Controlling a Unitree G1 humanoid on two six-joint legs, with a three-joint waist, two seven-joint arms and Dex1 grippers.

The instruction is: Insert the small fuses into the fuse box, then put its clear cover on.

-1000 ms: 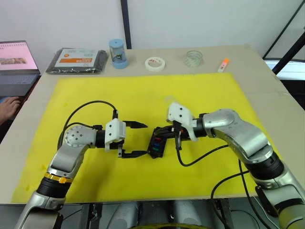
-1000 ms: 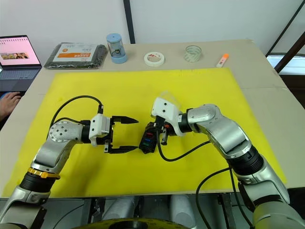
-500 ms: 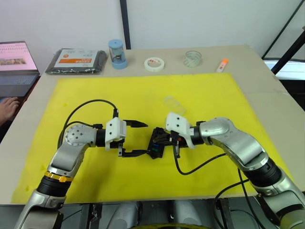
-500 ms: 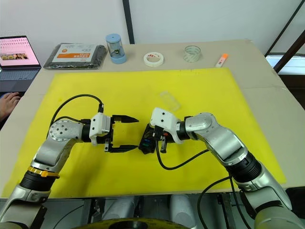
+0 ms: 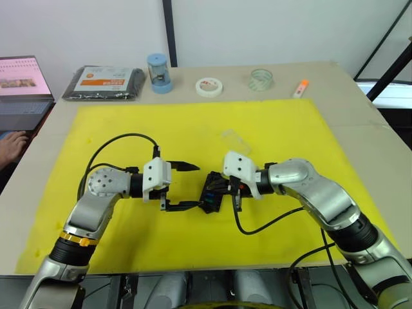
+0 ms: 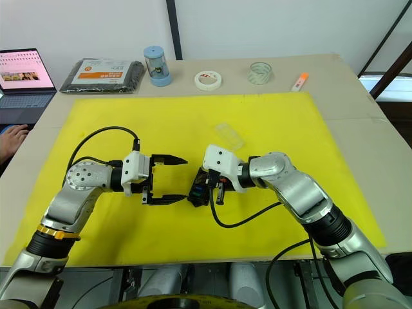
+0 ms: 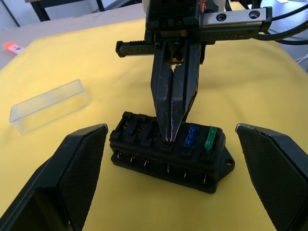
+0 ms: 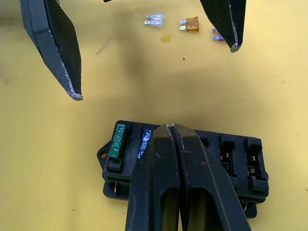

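Left wrist view: right tool [image 7: 171, 134] pressing fuse box [image 7: 168, 151].

You have the fuse box [image 7: 169, 152] on the mat [image 5: 193, 135] between the two grippers: the left gripper [image 5: 183, 186] just to its left, fingers spread either side of it, the right gripper [image 7: 172, 126] pressed onto its top beside two seated fuses [image 7: 199, 137]. The clear cover [image 5: 232, 137] lies behind the box, apart. Three loose fuses [image 8: 185, 24] lie on the mat beyond the left gripper's fingers.
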